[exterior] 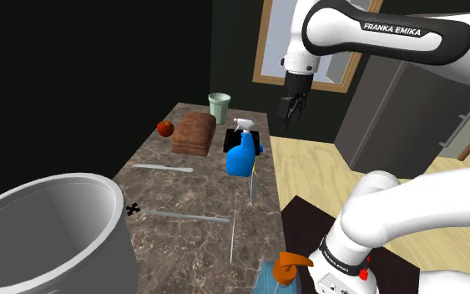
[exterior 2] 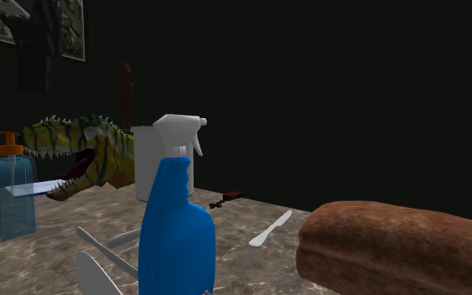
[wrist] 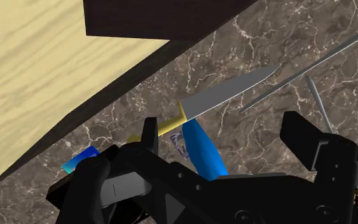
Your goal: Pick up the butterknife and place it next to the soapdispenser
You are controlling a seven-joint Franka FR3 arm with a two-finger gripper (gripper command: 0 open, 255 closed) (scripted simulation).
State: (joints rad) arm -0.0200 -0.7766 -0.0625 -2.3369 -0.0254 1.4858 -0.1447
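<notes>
Pincer (exterior: 293, 121) gapes empty above veined marble counter (exterior: 193, 194); slim grey butterknife (exterior: 162, 169) lies flat.

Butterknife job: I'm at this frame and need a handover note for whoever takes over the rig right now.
Gripper: open, empty, in the air over the blue spray bottle.
Butterknife: flat on the marble counter near the bread loaf. A second grey utensil lies closer to the stand, so confirm which is meant.
Soap dispenser: at the counter's end by the stand.
Done: nothing.
Left: reach, grasp, carry, set down beside the dispenser.
</notes>
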